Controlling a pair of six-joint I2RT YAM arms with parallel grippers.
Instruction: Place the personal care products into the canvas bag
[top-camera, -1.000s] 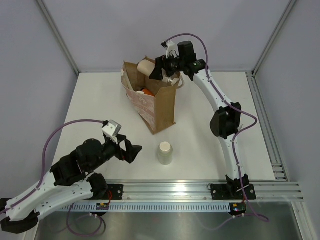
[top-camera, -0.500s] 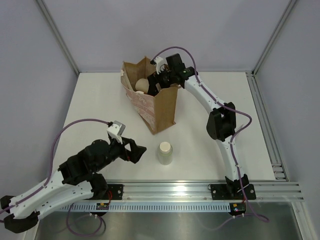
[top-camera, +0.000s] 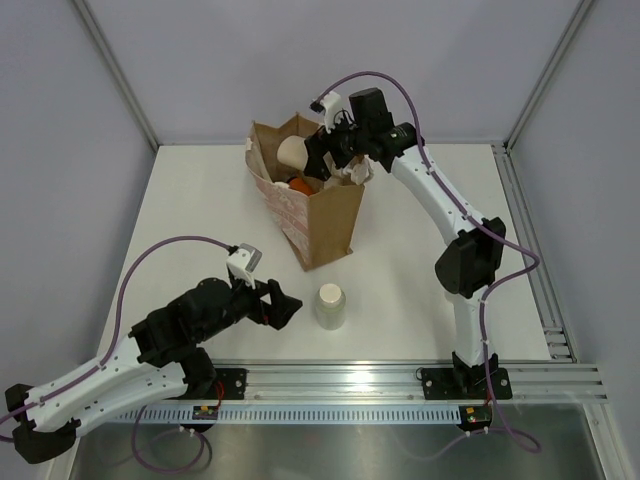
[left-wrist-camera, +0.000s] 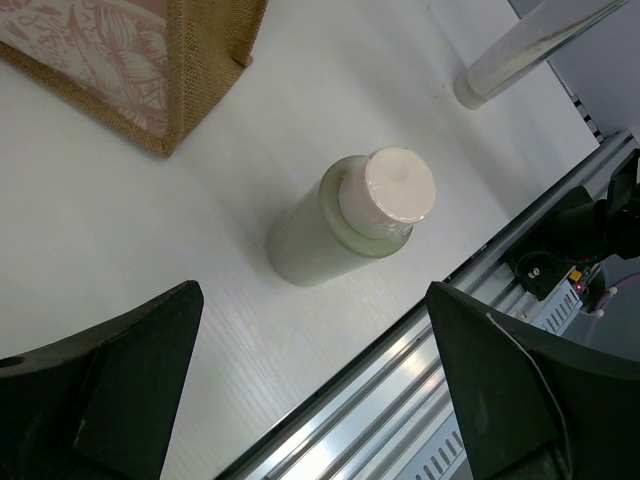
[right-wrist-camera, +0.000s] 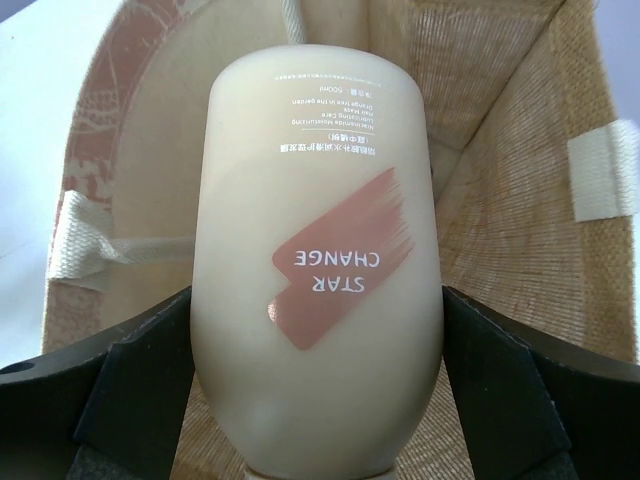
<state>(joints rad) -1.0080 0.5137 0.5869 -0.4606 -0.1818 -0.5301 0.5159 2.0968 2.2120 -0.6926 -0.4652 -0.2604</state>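
The canvas bag (top-camera: 325, 215) stands upright at the back of the table. My right gripper (top-camera: 322, 158) is open, with the peach bottle (top-camera: 292, 152) between its fingers over the bag's open mouth. In the right wrist view the peach bottle (right-wrist-camera: 320, 250), marked STAR CHANGE, sits between my fingers (right-wrist-camera: 130, 390), with the bag's inner wall (right-wrist-camera: 520, 230) around it. An orange bottle (top-camera: 298, 186) lies inside the bag. The cream cylinder (top-camera: 331, 305) stands on the table in front of the bag. My left gripper (top-camera: 287, 308) is open and empty just left of it. The left wrist view shows the cylinder (left-wrist-camera: 340, 225) ahead of the jaws.
The aluminium rail (top-camera: 400, 380) runs along the table's near edge. A corner of the bag (left-wrist-camera: 200, 60) and a clear cylinder (left-wrist-camera: 530, 55) show in the left wrist view. A white handle tab (right-wrist-camera: 600, 170) hangs on the bag's inner right side.
My right gripper dipped toward the bag's mouth and came back up a little, with the peach bottle still between its open fingers. My left gripper has moved right, closer to the cream cylinder.
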